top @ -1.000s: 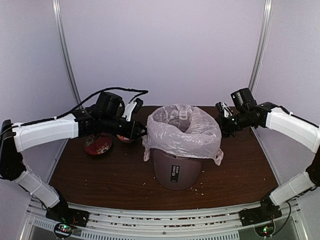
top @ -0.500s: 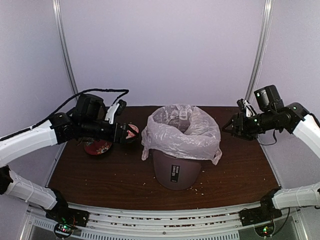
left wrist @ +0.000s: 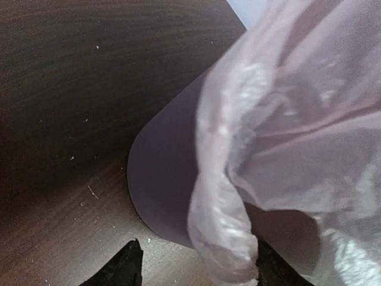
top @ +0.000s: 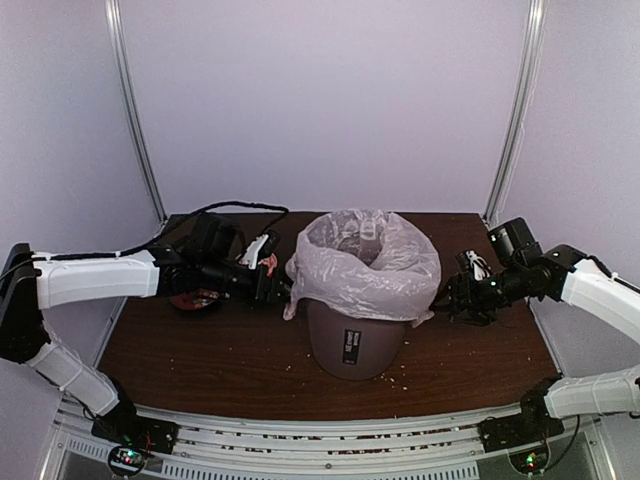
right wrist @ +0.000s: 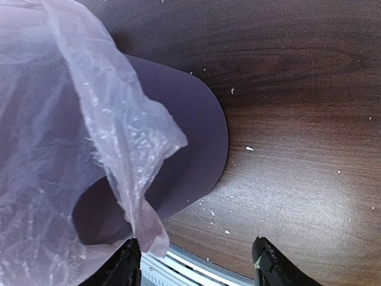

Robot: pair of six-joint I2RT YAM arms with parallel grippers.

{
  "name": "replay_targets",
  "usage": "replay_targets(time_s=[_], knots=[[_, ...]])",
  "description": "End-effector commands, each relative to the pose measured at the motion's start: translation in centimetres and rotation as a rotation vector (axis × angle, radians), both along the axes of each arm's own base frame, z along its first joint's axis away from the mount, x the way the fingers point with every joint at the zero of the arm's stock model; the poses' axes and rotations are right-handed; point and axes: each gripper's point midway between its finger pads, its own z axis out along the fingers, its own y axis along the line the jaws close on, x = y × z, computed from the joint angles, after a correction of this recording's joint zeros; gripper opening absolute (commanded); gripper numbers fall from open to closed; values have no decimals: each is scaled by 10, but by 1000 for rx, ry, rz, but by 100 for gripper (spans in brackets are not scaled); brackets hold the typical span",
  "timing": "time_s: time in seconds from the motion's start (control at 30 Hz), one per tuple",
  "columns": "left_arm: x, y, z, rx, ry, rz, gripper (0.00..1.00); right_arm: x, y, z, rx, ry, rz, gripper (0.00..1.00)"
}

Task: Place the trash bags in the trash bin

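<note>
Soft, even light fills the overhead view, its edges bowed, while the bag (left wrist: 286, 119) blurs at the left wrist and the worktop (right wrist: 333, 202) shows pale glare at the right.

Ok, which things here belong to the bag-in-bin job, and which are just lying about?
Job:
trash bag, draped over the rim
trash bin

Lying about:
red bowls, left of the bin
crumbs on the table

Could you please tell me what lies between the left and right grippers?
In the top view, the trash bin, lined with the trash bag, stands between the left gripper and right gripper.
</note>
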Motion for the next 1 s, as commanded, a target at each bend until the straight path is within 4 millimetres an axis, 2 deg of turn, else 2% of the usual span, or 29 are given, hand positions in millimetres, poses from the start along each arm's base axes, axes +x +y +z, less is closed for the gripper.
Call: replay_targets(time_s=[0.0,0.1,0.2,0.37,0.43,0.5,0.63,0.7,0.8,0.97], knots=[[5,-7,-25,-8,15,-10,62,16,6,-18,6,-34,9,59],[2,0,-52,47,29,-7,58,20,6,-38,-16,-13,11,54],[-2,5,-69,80,53,-8,57,24,3,-54,-46,0,0,52],[-3,16,-85,143,52,13,55,22,-5,-87,-116,51,-14,48],[-2,20,-87,169,43,21,55,19,-7,-91,-126,70,-15,45],[1,19,-78,163,12,20,55,20,-9,-74,-127,42,-20,44],[9,18,-46,132,-70,32,56,23,-23,-5,-137,-100,-82,46],[12,19,-34,124,-101,42,56,21,-30,23,-141,-153,-102,47],[14,20,-18,106,-136,57,56,13,-35,45,-129,-179,-113,47],[14,22,-2,85,-172,62,55,13,-36,79,-107,-235,-123,47]])
